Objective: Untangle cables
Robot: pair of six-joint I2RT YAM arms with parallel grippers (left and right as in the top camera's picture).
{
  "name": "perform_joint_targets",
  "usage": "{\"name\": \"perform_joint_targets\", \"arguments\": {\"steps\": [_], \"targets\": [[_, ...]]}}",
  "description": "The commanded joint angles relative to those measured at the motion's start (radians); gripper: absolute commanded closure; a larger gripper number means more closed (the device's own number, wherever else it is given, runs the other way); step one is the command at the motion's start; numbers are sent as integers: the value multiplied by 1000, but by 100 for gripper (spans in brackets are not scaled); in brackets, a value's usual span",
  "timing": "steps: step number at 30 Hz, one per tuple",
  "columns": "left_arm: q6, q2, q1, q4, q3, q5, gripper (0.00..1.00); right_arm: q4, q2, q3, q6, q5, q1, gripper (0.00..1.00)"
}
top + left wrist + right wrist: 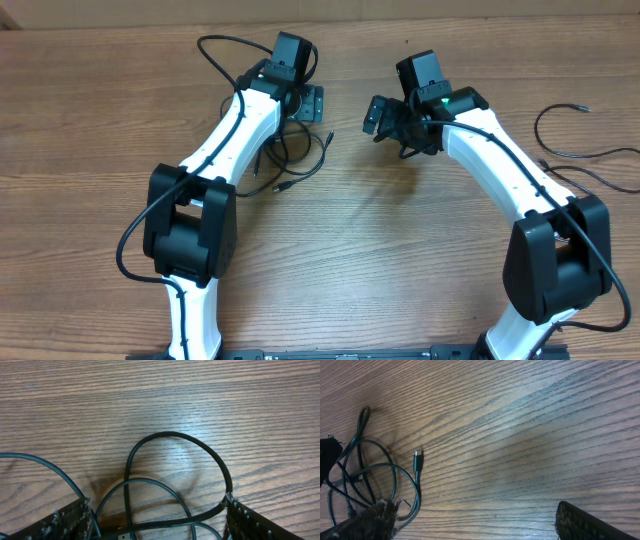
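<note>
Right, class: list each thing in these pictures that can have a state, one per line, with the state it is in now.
left gripper: open, fingers either side of the cable loops, not clamped.
right gripper: open, holding nothing.
cable bundle: tangled, loops crossing over one another.
separate cable: loose, lying alone, apart from the bundle.

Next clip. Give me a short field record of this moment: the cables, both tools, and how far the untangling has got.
surface: wooden table
bundle: tangled cables, black loops crossing each other, under the left arm's end
apart: separate cable lying near the table's right edge
left tool: open, low over the bundle, loops between its fingers
right tool: open, over bare wood beside the bundle, holding nothing
progress: bundle not yet untangled
</note>
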Motion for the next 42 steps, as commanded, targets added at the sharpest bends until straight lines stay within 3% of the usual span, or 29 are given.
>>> {"name": "perform_joint_targets", "arguments": {"steps": [1,6,14,31,33,36,39,42], "targets": [[19,23,-6,0,-10,5,12,6,3,-9,1,13,3,0],[38,50,-6,1,-10,13,9,6,3,-9,1,13,3,0],[183,52,-6,11,-10,183,7,15,3,-19,1,13,3,0],[103,54,-6,43,-96,35,20,48,3,-41,2,-13,3,0],[103,54,-6,43,-97,8,27,48,3,-41,2,-13,3,0],[103,54,-6,50,-96,-24,48,52,3,-41,2,-13,3,0],[121,53,-6,45,-95,-26,96,55,3,-41,2,-13,3,0],[123,31,-6,22,-83,-26,96,56,3,-41,1,-13,3,0]]}}
